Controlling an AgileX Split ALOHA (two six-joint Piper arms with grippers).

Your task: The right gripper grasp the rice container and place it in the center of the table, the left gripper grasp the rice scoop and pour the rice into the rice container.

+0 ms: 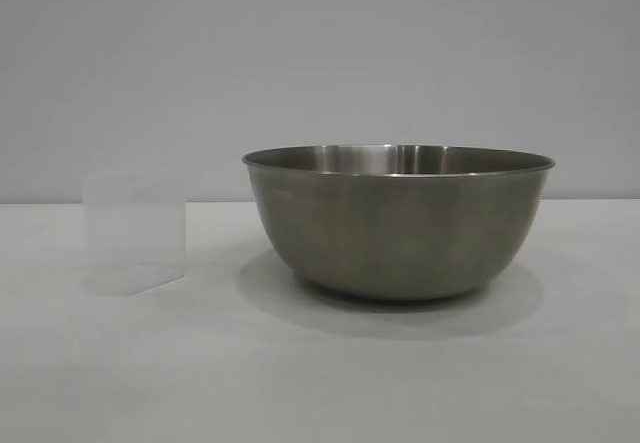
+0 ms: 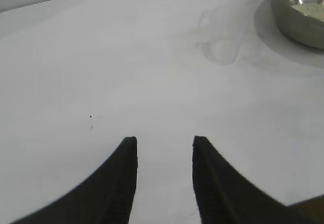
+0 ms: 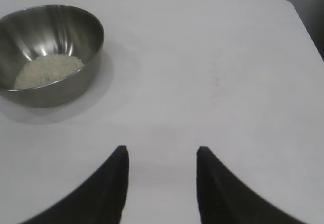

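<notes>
The steel rice container stands on the white table, right of middle in the exterior view. Rice lies in its bottom in the right wrist view, where the bowl is far from my right gripper. The clear rice scoop stands upright left of the bowl and looks empty; it also shows in the left wrist view beside the bowl. My left gripper is open and empty over bare table, well away from the scoop. My right gripper is open and empty too.
The table's far edge and rounded corner show in the right wrist view. Neither arm shows in the exterior view. A plain grey wall stands behind the table.
</notes>
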